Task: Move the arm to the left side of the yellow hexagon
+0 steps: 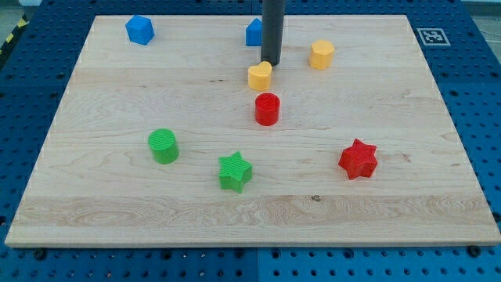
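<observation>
The yellow hexagon (322, 55) sits on the wooden board (117, 196) near the view's top, right of centre. My tip (270, 63) is to the hexagon's left, about a block's width away. It stands just above a yellow heart-shaped block (260, 76), touching or nearly touching it. A blue block (254, 32) is partly hidden behind the rod.
A blue block (139, 30) lies at the top left. A red cylinder (267, 109) is below the yellow heart. A green cylinder (163, 146) and a green star (235, 171) lie lower left, a red star (358, 159) lower right.
</observation>
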`<state>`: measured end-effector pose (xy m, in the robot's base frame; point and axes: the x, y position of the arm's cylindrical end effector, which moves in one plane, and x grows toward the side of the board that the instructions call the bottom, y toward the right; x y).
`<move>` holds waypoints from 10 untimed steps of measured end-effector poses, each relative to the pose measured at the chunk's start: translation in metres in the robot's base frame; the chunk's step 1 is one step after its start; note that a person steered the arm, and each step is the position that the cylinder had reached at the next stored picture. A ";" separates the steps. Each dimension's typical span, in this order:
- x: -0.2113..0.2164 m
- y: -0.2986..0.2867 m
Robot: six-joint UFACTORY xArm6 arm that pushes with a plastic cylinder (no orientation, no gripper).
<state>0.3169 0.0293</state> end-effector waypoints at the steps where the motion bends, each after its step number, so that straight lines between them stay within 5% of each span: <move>1: 0.000 0.000; 10: 0.000 0.072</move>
